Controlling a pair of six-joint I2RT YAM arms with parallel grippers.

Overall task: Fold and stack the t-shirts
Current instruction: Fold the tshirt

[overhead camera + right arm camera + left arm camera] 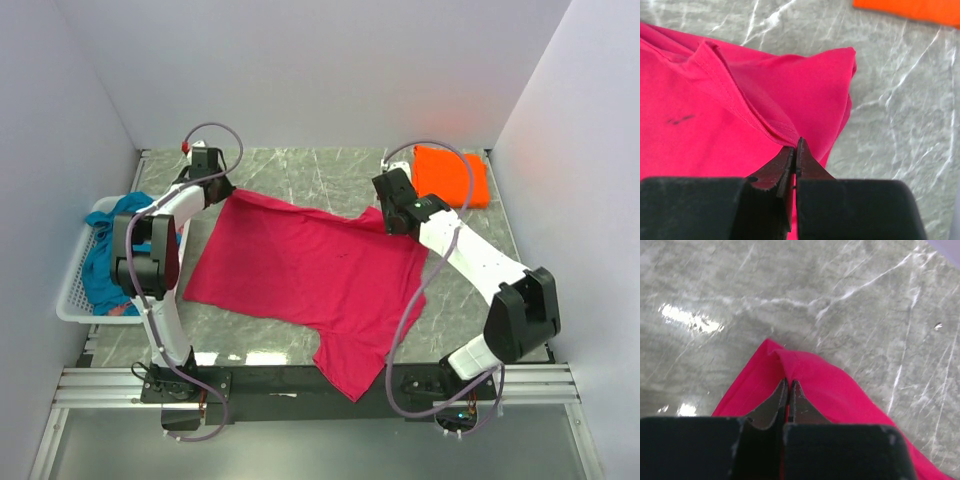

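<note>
Jaws tight on pink t-shirt (715, 115)

Lab robot cell, marbled grey tabletop (330, 175) enclosed by plain white panels (300, 70), aluminium rail (100, 385) fixed along near edge

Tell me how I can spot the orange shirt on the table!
Look at the grey marble table and go to its far right corner. A folded orange t-shirt lies flat there. It is the only orange thing, and it is folded small, unlike the pink t-shirt spread out in the middle.
</note>
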